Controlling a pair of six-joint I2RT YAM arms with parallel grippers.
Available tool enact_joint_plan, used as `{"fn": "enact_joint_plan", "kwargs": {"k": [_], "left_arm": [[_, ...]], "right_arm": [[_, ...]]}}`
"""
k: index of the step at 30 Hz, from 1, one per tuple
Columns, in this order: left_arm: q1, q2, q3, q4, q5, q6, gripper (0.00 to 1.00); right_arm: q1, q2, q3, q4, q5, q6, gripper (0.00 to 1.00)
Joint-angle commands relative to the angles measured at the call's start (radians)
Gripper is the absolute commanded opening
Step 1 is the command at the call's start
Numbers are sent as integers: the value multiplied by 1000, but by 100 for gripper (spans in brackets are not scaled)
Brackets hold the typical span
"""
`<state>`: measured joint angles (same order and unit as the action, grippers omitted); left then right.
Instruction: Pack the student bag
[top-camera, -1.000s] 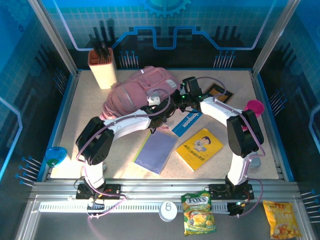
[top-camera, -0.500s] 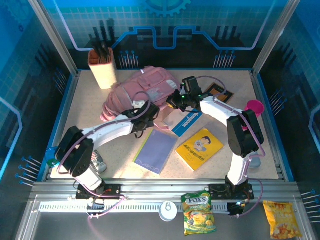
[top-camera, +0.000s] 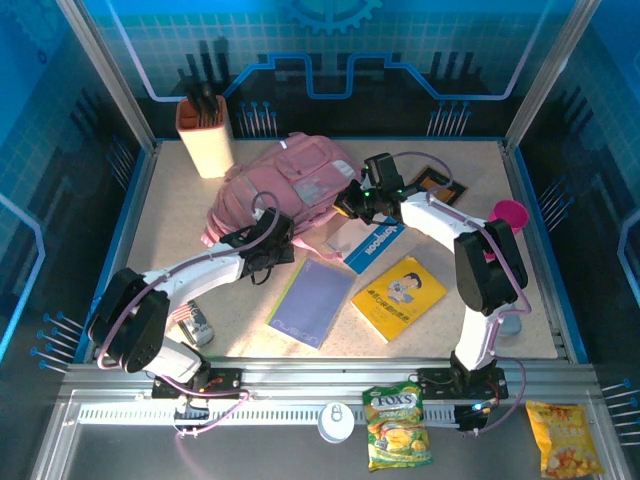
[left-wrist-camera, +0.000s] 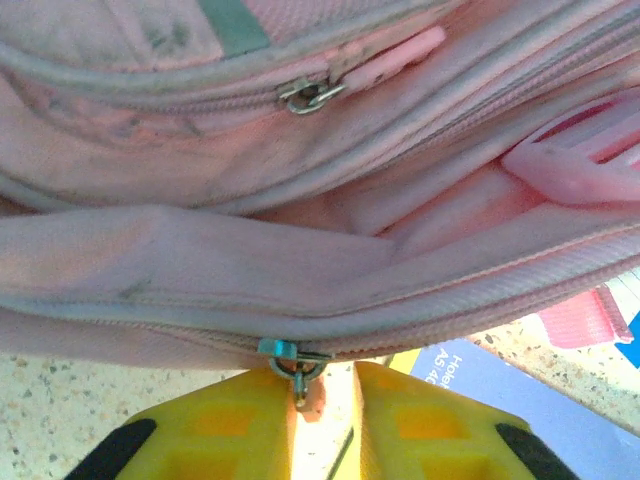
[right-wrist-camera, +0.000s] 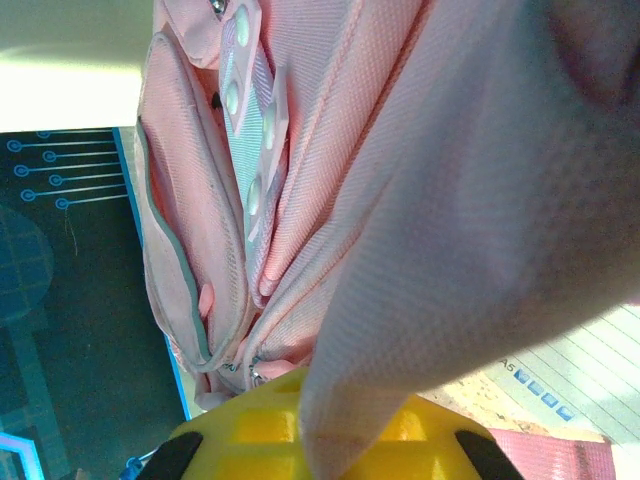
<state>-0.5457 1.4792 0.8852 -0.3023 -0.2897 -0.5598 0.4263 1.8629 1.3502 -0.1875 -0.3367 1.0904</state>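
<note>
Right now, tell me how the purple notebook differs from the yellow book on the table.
The purple notebook has a near-plain cover; the yellow book carries a cartoon figure and print. The purple notebook looks longer than the yellow book. The purple notebook lies toward the left arm, the yellow book toward the right arm. Both lie flat and closed on the table, outside the student bag.
</note>
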Motion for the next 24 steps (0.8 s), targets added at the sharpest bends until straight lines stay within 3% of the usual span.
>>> {"fn": "enact_joint_plan", "kwargs": {"k": [1, 9, 11, 14, 24], "left_arm": [[13, 15, -2, 40, 6, 68, 24], [16, 22, -4, 46, -6, 70, 20], [17, 20, -7, 44, -20, 69, 15], [21, 8, -13, 34, -33, 69, 0], [74, -97, -113, -20, 22, 54, 0]], "right_arm": [[4, -23, 48, 25, -8, -21, 0], [5, -30, 36, 30, 4, -23, 0], [5, -31, 36, 29, 8, -26, 0], [4, -28, 36, 29, 12, -33, 0], [-71, 58, 85, 74, 40, -133, 1]]}}
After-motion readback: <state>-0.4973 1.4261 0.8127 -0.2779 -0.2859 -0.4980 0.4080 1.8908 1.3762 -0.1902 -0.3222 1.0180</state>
